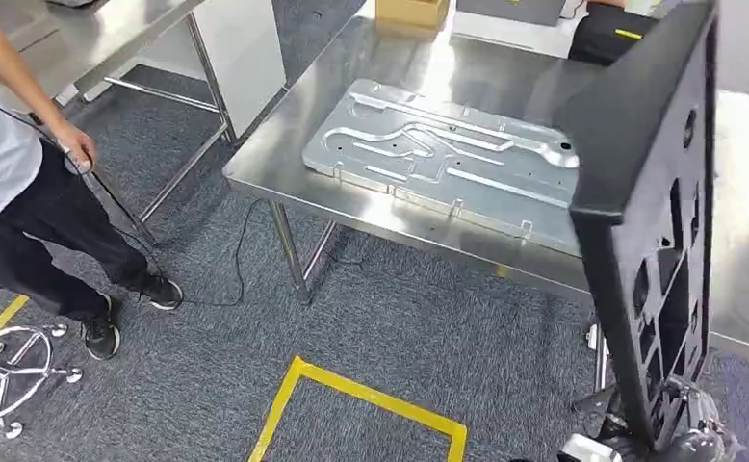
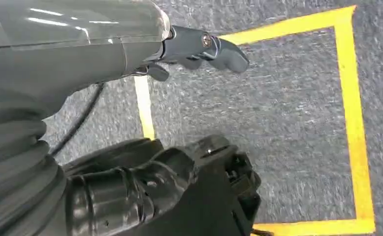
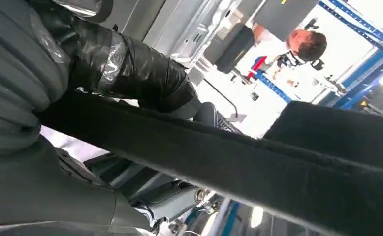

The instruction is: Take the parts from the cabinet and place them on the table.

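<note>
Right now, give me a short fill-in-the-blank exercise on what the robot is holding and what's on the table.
1. The right hand holds a ____ part upright.
2. A silver metal plate lies flat on the steel ____.
3. The left hand hangs over grey carpet marked with ____ tape.

Missing words: black; table; yellow

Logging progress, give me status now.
Right hand grips black cut-out panel upright. Left hand hangs empty. Silver stamped metal plate occupies steel table.

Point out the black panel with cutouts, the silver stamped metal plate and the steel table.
Black panel with cutouts (image 1: 655,192), head view, upper face.
Silver stamped metal plate (image 1: 448,149), head view, centre.
Steel table (image 1: 284,159), head view, bare near corner.
</note>
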You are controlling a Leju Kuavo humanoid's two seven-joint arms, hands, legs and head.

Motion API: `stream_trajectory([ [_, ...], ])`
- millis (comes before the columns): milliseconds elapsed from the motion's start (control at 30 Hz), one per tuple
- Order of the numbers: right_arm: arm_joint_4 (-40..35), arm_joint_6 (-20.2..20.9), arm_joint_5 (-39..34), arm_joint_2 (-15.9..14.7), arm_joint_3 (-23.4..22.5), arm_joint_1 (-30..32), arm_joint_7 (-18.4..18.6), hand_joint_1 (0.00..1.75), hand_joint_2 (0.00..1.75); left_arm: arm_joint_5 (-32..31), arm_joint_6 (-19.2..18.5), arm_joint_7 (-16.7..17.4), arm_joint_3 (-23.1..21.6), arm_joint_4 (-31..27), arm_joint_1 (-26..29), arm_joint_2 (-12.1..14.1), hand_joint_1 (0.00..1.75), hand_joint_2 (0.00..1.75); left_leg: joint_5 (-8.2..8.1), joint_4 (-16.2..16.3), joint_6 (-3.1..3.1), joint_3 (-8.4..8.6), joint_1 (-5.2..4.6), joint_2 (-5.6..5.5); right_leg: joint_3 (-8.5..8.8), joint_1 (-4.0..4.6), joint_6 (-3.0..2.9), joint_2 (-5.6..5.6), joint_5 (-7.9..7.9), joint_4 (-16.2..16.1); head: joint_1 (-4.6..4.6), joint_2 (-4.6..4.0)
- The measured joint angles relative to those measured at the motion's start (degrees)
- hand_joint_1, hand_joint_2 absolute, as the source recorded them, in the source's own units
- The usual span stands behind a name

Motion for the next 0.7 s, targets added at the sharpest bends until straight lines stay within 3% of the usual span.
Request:
stream_trajectory([
  [33, 0.0, 0.0, 0.0, 0.0, 0.0, 0.0, 0.0, 1.75, 1.75, 0.0, 0.0, 0.0, 0.0, 0.0, 0.1, 0.0, 0.00, 1.75, -0.48, 0.0, -0.14, 0.67, 0.06, -0.04, -0.28, -0.17, 0.10, -0.02, 1.87, -1.4, 0.02, 0.00],
  [133, 0.0, 0.0, -0.1, -0.1, 0.0, 0.0, -0.1, 1.75, 1.75, 0.0, 0.0, 0.0, 0.0, 0.0, 0.3, 0.0, 0.00, 1.75, -2.32, 0.2, -0.92, 3.02, 0.47, -0.13, 3.48, -0.53, 0.31, -0.19, 11.41, -13.9, 0.04, 0.00],
  [167, 0.1, 0.0, -0.2, -0.1, 0.0, -0.1, -0.1, 1.75, 1.75, 0.0, 0.0, 0.0, 0.0, 0.0, 0.2, 0.0, 0.00, 1.75, -2.72, 0.3, -1.38, 3.60, 0.40, -0.19, 3.24, -0.13, 0.04, -0.31, 9.66, -14.0, 0.13, 0.00],
  [200, 0.0, 0.0, -0.2, -0.2, 0.0, -0.2, -0.1, 1.75, 1.75, 0.0, 0.0, 0.1, 0.0, 0.0, 0.0, 0.0, 0.00, 1.75, -3.00, 0.3, -1.82, 3.11, 0.34, -0.23, 3.14, 0.18, -0.97, -0.59, 7.93, -14.1, 0.15, 0.00],
  [233, 0.0, 0.0, -0.2, -0.2, 0.0, 0.0, -0.1, 1.75, 1.75, 0.0, 0.0, 0.0, 0.0, 0.0, 0.0, 0.0, 0.00, 1.75, -3.52, 0.2, -2.30, 3.09, 0.29, -0.16, 3.44, 0.35, -1.51, -0.51, 9.90, -14.2, 0.15, 0.00],
  [267, 0.0, 0.0, -0.2, -0.2, 0.0, 0.0, -0.1, 1.75, 1.75, 0.0, 0.0, 0.0, 0.0, 0.0, 0.0, 0.0, 0.00, 1.75, -3.22, 0.7, -2.71, 3.79, 0.20, -0.08, 3.56, 0.17, -2.10, -0.29, 9.73, -14.4, 0.07, 0.00],
  [333, -0.1, 0.0, -0.2, -0.2, 0.0, 0.0, -0.1, 1.75, 1.75, 0.0, 0.1, 0.0, 0.0, 0.0, 0.0, 0.0, 0.00, 1.75, -3.75, 1.5, -3.20, 3.84, 0.39, -0.10, 4.66, -0.02, -2.72, -0.15, 9.55, -14.8, 0.04, 0.00],
  [367, -0.2, 0.0, -0.2, -0.2, 0.0, -0.1, -0.1, 1.75, 1.75, 0.0, 0.1, 0.0, 0.0, 0.0, -0.1, 0.0, 0.00, 1.75, -3.93, 4.1, -3.26, 2.71, 0.44, -0.09, 5.05, 0.01, -3.08, -0.20, 9.32, -14.9, 0.11, 0.00],
  [467, -0.2, 0.0, -0.2, -0.2, 0.0, -0.1, -0.1, 1.75, 1.75, 0.0, 0.1, 0.0, 0.0, 0.0, -0.2, 0.0, 0.00, 1.75, -9.61, 16.6, -3.39, -5.55, 0.47, -0.07, 5.55, 0.39, -3.84, -0.24, 8.45, -14.9, -0.07, 0.00],
  [500, -0.2, 0.0, -0.2, -0.2, 0.0, -0.1, -0.1, 1.75, 1.75, 0.0, 0.1, 0.0, 0.0, 0.0, 0.0, 0.0, 0.00, 1.75, -10.11, 18.5, -3.41, -7.35, 0.46, -0.07, 5.89, 0.58, -3.98, -0.17, 8.14, -14.9, -0.11, 0.00],
  [533, -0.2, 0.0, -0.2, -0.2, 0.0, -0.1, -0.1, 1.75, 1.75, 0.0, 0.1, 0.0, 0.0, 0.0, 0.1, 0.0, 0.00, 1.75, -9.11, 18.0, -3.21, -8.02, 0.44, -0.07, 6.38, 0.77, -4.01, 0.00, 7.78, -14.9, -0.07, 0.00],
  [567, -0.2, 0.0, -0.2, -0.2, 0.0, -0.1, -0.1, 1.75, 1.75, 0.0, 0.1, 0.0, 0.0, 0.0, 0.2, 0.0, 0.00, 1.75, -6.52, 15.2, -2.94, -7.64, 0.36, -0.08, 7.03, 0.97, -4.03, 0.11, 7.32, -14.9, -0.11, 0.00],
  [633, -0.3, 0.0, -0.4, -0.2, 0.0, -0.1, -0.2, 1.75, 1.75, -0.1, 0.1, 0.1, 0.0, 0.0, 0.2, 0.0, 0.00, 1.75, 1.02, 5.7, -1.29, -5.07, -0.28, -0.08, 8.54, 1.48, -4.01, 0.07, 6.36, -15.0, -0.07, 0.00],
  [667, -0.3, 0.0, -0.4, -0.2, 0.0, -0.2, -0.3, 1.75, 1.75, -0.1, 0.1, 0.1, 0.0, 0.0, 0.3, 0.2, 0.00, 1.75, 1.52, 4.0, -0.40, -4.48, -0.67, 0.00, 8.75, 1.33, -3.97, 0.03, 6.05, -15.1, 0.21, 0.00],
  [700, -0.3, 0.0, -0.5, -0.2, 0.0, -0.2, -0.4, 1.75, 1.75, -0.1, 0.2, 0.1, 0.0, 0.0, 0.1, 0.2, 0.00, 1.75, -1.18, 4.0, -0.33, -4.84, -1.20, -0.02, 8.98, 1.26, -3.60, 0.24, 5.85, -15.2, 0.16, 0.00],
])
